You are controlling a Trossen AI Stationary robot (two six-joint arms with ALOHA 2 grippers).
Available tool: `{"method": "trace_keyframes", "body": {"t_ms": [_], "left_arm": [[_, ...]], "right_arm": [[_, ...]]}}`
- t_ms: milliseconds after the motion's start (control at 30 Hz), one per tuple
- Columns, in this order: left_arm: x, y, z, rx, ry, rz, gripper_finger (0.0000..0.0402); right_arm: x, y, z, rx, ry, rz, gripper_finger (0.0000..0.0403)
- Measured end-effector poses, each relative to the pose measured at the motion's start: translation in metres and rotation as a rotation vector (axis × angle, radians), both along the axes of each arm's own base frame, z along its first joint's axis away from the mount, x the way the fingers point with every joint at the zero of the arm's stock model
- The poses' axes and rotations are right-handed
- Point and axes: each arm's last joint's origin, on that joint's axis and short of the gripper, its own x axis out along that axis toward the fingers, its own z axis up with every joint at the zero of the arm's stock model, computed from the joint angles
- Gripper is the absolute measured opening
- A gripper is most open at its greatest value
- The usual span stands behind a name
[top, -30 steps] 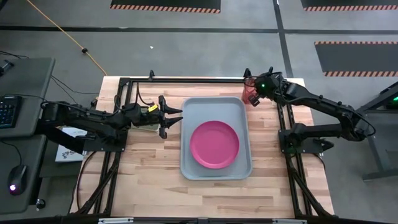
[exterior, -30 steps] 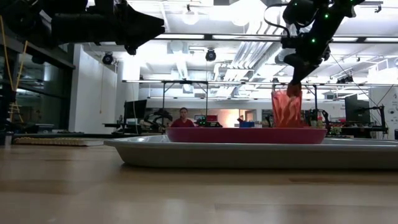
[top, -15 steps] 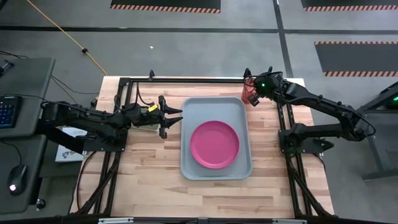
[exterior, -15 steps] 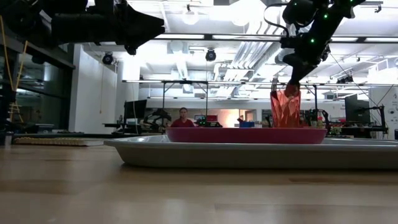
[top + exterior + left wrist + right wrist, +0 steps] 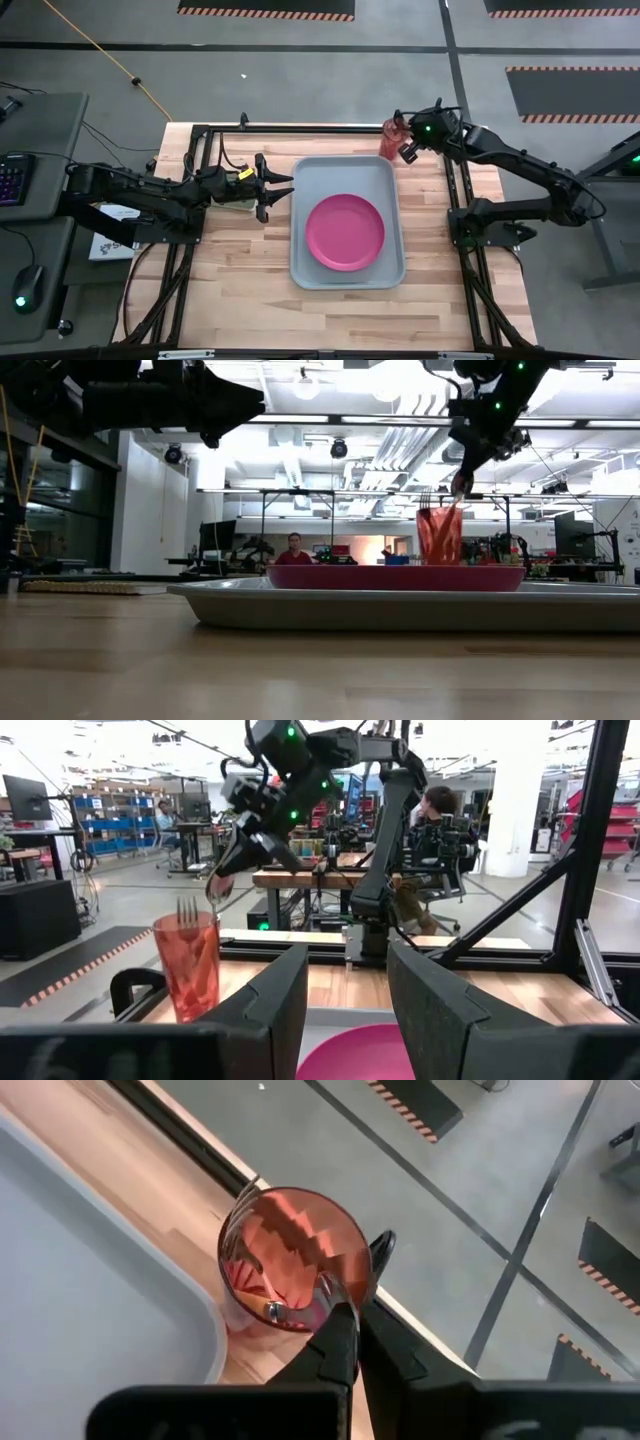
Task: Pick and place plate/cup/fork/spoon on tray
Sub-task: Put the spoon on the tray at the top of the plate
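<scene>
The red-orange ribbed cup stands beyond the far right corner of the grey-blue tray, and a fork sticks out of it. My right gripper is shut on a spoon that stands in the cup. The cup also shows in the low view and in the right wrist view. The magenta plate lies flat in the tray. My left gripper is open and empty, level, just left of the tray's far left part. The plate hides the cup's base in the low view. My right gripper pinches the spoon's end, both fingers above the cup's rim. The fingers come slanting down from the right. The cup is close to upright, slightly tilted; whether its base is off the table I cannot tell.
A black metal frame runs along the table's far edge and down both sides, close to the cup. Bare wood lies left of and in front of the tray. A person sits in the room behind.
My right gripper has moved the cup a short way toward the table's left and far edges, still shut on the spoon. The cup, upright a second ago, now leans slightly.
</scene>
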Motion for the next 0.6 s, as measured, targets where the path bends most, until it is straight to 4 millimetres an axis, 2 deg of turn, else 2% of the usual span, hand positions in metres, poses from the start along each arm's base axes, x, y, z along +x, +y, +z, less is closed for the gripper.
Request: {"method": "trace_keyframes", "body": {"t_ms": [167, 600], "left_arm": [[0.0000, 0.0000, -0.0001, 0.000, 0.001, 0.000, 0.0131], [0.0000, 0.0000, -0.0003, 0.000, 0.003, 0.000, 0.0131]], "right_arm": [[-0.0003, 0.0007, 0.0071, 0.008, -0.020, 0.005, 0.0000], [-0.0007, 0.0006, 0.0072, -0.002, 0.000, 0.010, 0.0000]]}}
